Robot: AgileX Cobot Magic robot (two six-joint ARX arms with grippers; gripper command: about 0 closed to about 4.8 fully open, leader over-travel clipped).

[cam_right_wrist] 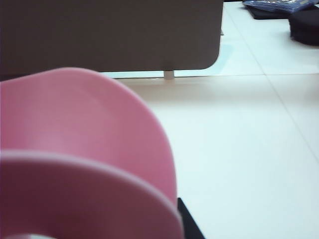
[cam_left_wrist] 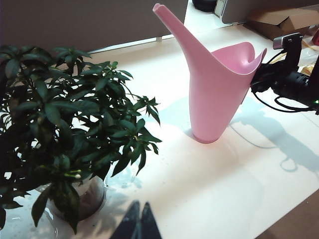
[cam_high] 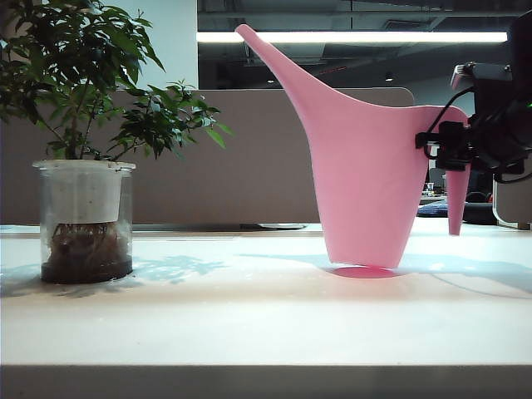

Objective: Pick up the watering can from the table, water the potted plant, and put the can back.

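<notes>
- Watering can [cam_high: 366,166]: pink, tapered, raised just clear of the worktop [cam_high: 266,316] with a shadow beneath its base; tilted slightly, spout aimed up and toward the plant side; handle hooked down on the far side from the spout.
- Right gripper [cam_high: 445,145]: at the can's upper rim where the handle begins, on the right of the exterior view; jaws closed partway on the handle top, carrying the can. Right wrist view filled mostly by the pink rim [cam_right_wrist: 89,164].
- Potted plant [cam_high: 83,166]: upright in its clear glass cylinder on the left of the worktop, well apart from the can; spout tip not over the leaves.
- Left gripper [cam_left_wrist: 139,224]: hovering beside and above the plant, only its dark fingertips seen, nearly together and empty.
- Progress, judged: pick-up done; setting the can back down under way.
</notes>
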